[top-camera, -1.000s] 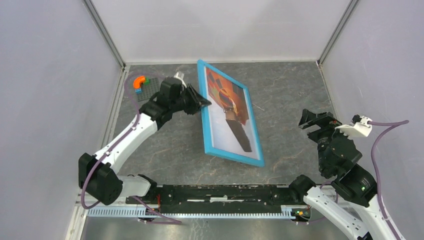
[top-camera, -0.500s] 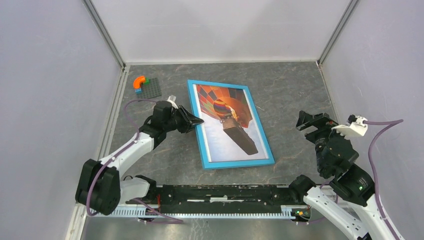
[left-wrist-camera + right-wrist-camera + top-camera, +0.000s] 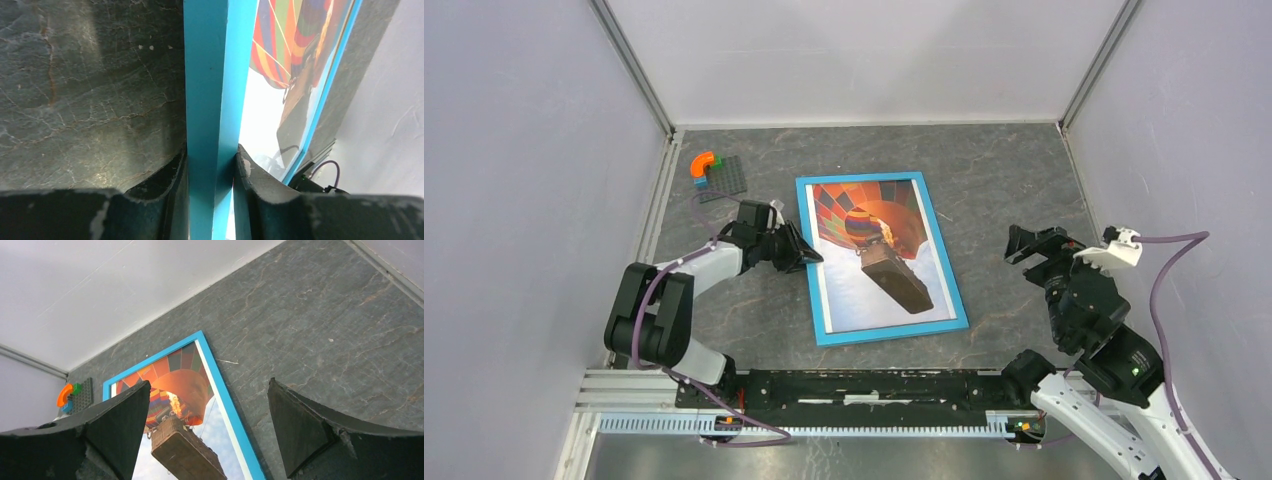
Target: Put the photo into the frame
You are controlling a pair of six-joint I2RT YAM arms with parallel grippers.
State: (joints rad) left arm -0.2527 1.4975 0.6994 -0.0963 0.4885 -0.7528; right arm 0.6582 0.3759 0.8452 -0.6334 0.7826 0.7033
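We see frame (image 3: 889, 332) blue side up on tabletop (image 3: 1004, 170), photo (image 3: 874, 250) inside. Frame's left edge pinched by left pincer (image 3: 810, 256); right pincer (image 3: 1032, 243) spread, empty, well apart. Risk, we judge: pulling back before letting go drags frame askew or shifts photo.

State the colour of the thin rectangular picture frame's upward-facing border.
The thin rectangular picture frame shows a bright blue border, clearest in the top external view.

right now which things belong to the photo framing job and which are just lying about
Job: the frame, blue side up; the photo, showing inside it; left gripper, clamped on the frame's left edge.
Lying about: grey baseplate at the far left; orange curved brick at its corner.
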